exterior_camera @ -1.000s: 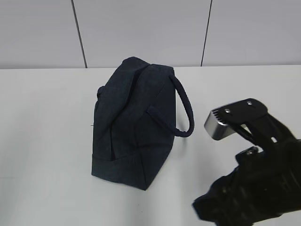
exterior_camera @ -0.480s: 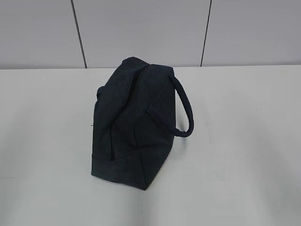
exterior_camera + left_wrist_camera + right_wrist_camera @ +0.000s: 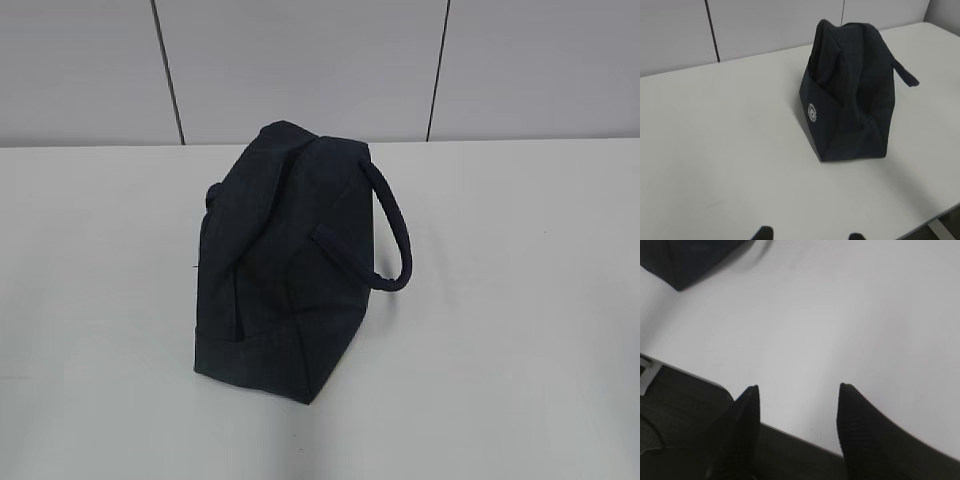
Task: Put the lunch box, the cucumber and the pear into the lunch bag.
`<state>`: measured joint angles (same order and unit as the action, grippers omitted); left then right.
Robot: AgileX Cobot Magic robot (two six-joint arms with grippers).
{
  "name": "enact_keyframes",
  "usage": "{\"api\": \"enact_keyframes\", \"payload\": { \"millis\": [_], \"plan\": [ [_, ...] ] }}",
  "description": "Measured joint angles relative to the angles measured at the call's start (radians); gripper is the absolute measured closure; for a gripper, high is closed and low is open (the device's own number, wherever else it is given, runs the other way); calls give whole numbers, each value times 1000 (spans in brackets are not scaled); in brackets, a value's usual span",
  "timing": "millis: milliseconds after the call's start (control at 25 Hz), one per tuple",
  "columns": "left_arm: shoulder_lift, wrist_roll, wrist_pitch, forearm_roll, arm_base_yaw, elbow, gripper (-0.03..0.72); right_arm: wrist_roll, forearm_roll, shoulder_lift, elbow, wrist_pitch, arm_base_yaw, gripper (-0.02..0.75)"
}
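The bag point(image 3: 290, 270) is sitting alone at the centre of the exterior frame on the white counter point(image 3: 520, 330), its top pinched together, one padded handle point(image 3: 392, 228) looping out to the right. No box, cucumber or pear is showing in any view, so I'm reading this as either the very end or a pause; I can't see inside to say which.

The left claw point(image 3: 807, 234) is hanging low at the bottom edge of its own view, only two dark tips showing, spread apart with nothing between them. The right claw point(image 3: 797, 412) is hovering over the counter's near edge, its ribbed fingers point(image 3: 747, 410) apart and empty, a corner of the bag peeking in at upper left.

If anything is left to load, that mouth needs spreading first: one claw lifting the handle while the other goes in from above.

The fabric is looking soft, matte, dark navy, slumping in folds; a small white round logo point(image 3: 812, 112) is showing on the end panel.
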<state>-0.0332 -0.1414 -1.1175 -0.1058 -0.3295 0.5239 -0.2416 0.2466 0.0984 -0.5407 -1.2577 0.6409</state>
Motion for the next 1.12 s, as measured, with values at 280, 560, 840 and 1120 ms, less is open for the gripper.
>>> {"api": "enact_keyframes", "payload": {
  "millis": [280,560,840,1120],
  "plan": [
    [51,2,5,-8,0,-1,432,25,2,-117,26,67,0,343],
    [51,2,5,-12,-1,-1,440,87,-3,-117,36,94,0,343],
    [51,2,5,-13,-1,-1,440,90,-3,-117,37,94,0,343],
    [51,2,6,-16,25,-2,442,91,-3,-117,37,94,-54,343]
  ]
}}
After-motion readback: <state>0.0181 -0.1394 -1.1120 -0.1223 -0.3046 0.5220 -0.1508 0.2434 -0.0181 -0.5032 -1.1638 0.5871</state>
